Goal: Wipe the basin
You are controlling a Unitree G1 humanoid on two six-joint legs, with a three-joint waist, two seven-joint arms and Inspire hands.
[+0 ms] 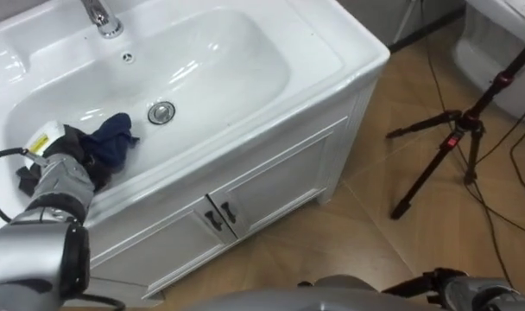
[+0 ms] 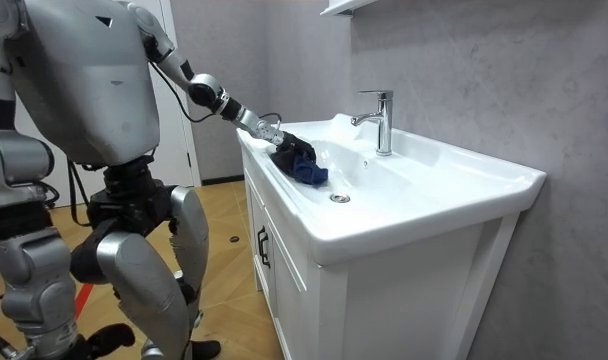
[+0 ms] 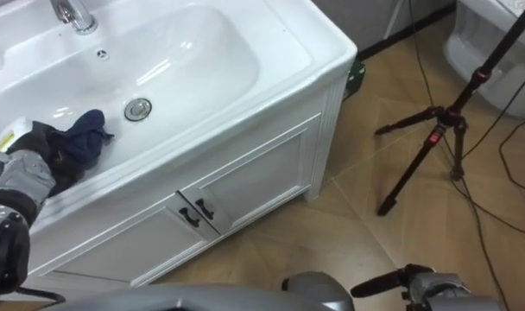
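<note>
A white basin (image 1: 332,53) sits on a white cabinet, with a chrome tap (image 1: 101,17) at its back and a round drain (image 1: 161,112) in the bowl. A dark blue cloth (image 1: 116,136) lies bunched on the bowl's left slope, left of the drain. My left hand (image 1: 71,151) reaches in over the front left rim, its fingers curled into the cloth (image 2: 304,170). In the room view I stand at the basin's front with that arm stretched out to it. Part of my right hand (image 1: 428,283) shows low at the bottom right, away from the basin.
Below the basin are two cabinet doors with dark handles (image 1: 221,216). A black tripod (image 1: 452,142) stands on the wooden floor to the right, with cables around it. A white fixture (image 1: 504,52) sits at the far right.
</note>
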